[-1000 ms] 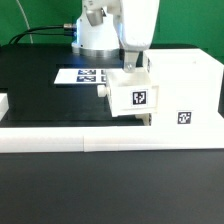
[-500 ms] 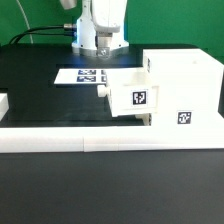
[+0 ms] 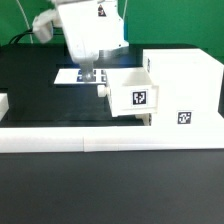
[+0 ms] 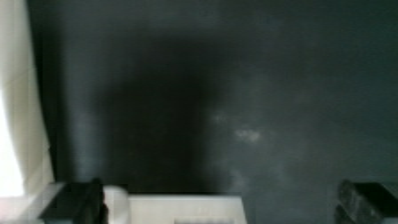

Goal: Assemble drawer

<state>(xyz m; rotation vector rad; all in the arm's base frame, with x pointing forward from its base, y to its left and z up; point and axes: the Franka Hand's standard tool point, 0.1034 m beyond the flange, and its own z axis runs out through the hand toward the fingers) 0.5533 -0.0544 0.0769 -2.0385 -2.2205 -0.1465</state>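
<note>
The white drawer case point(image 3: 182, 88) stands at the exterior view's right. The drawer point(image 3: 134, 96), with a tag on its front and a small knob point(image 3: 103, 89), sits partly pushed into the case. My gripper point(image 3: 90, 72) hangs left of the drawer, over the marker board point(image 3: 76, 76), apart from the drawer. In the wrist view the gripper point(image 4: 222, 203) is open and empty, its two dark fingertips point(image 4: 79, 200) wide apart above the black table, with a white surface point(image 4: 175, 209) between them.
A long white rail point(image 3: 60, 140) runs along the table's front edge. A small white block point(image 3: 3, 103) lies at the exterior view's far left. A white strip point(image 4: 15, 100) borders the wrist view. Cables hang behind the arm base.
The arm has swung from above the drawer case toward the exterior view's left, ending over the marker board. The drawer and case have not moved.
</note>
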